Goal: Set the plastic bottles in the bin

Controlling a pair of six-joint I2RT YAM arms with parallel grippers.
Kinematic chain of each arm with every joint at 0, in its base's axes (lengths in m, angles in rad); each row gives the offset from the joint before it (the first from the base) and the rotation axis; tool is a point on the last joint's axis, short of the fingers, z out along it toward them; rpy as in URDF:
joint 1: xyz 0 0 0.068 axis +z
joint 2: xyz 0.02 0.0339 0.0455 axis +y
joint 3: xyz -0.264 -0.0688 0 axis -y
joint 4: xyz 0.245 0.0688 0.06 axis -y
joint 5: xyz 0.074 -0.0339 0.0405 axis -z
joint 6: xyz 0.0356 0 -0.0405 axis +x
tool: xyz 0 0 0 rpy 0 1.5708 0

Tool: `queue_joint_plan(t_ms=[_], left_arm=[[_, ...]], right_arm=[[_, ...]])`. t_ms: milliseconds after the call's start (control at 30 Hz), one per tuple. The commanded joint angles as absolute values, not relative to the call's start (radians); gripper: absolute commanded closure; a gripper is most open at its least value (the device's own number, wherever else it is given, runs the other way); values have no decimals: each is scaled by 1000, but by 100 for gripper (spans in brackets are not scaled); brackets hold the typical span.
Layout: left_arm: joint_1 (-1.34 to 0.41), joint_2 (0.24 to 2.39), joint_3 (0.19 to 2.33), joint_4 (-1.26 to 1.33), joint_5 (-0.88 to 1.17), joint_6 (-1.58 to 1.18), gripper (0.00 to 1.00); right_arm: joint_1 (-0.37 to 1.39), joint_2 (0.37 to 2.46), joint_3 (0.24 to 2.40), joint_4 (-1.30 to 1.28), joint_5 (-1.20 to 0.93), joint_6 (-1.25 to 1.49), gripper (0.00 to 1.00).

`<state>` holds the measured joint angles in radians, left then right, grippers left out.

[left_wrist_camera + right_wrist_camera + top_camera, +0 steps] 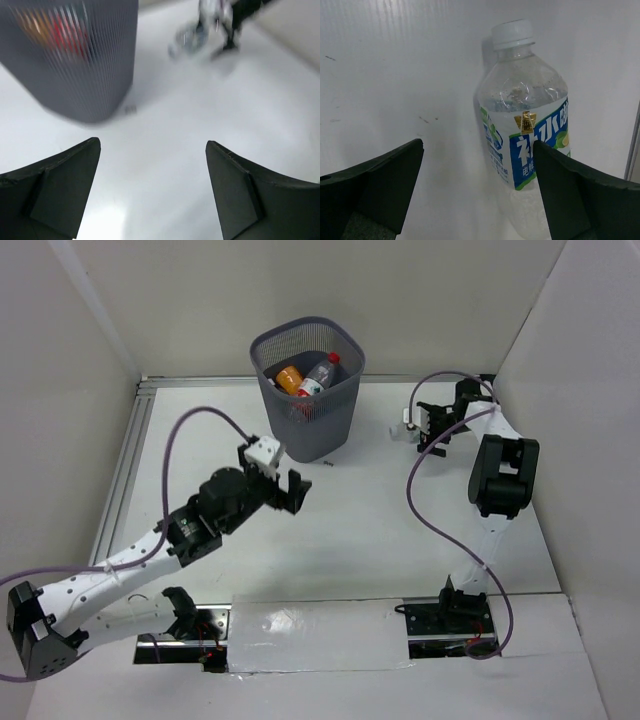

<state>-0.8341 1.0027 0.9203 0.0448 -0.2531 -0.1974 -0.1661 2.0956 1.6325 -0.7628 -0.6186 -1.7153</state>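
The dark grey mesh bin point(330, 415) stands at the back middle. It holds an orange bottle point(288, 377) and a bottle with red label and cap point(320, 373). My left gripper point(291, 491) is open and empty, just in front of the bin. The left wrist view shows the bin point(75, 65) blurred at upper left, beyond the open gripper point(152, 147). My right gripper point(424, 426) is at the back right, open above a clear bottle with a blue label and white cap point(525, 135). The bottle lies on the table partly under the right finger point(580, 195); its cap point(407, 423) shows in the top view.
White walls close off the back and both sides. A metal rail point(128, 460) runs along the table's left edge. A small dark speck point(329, 464) lies in front of the bin. The right arm's cable point(425, 510) loops over the table.
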Motion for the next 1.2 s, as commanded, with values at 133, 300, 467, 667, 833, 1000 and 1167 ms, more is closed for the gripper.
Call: queue_joint_plan(t_ms=[133, 300, 467, 667, 833, 1000, 1167], left_arm=[[-904, 821, 640, -46, -380, -437, 1], [-913, 799, 606, -72, -400, -448, 0], [-945, 808, 615, -81, -409, -448, 0], [-954, 769, 566, -72, -420, -482, 0], [-965, 779, 587, -70, -422, -482, 0], [-977, 758, 577, -71, -433, -482, 0], [-977, 772, 577, -71, -423, -491, 0]], right_arm=[[-135, 2198, 1690, -896, -506, -1738, 29], [-144, 2192, 1700, -972, -506, -1764, 45], [-169, 2065, 1649, -1135, -575, -1905, 44], [-212, 1944, 1663, -1089, -659, -1919, 0], [-233, 1980, 1788, -1101, -732, -1919, 0], [-224, 2008, 1856, -1048, -727, -1919, 0], [-204, 2178, 2044, -1155, -706, -1973, 0]])
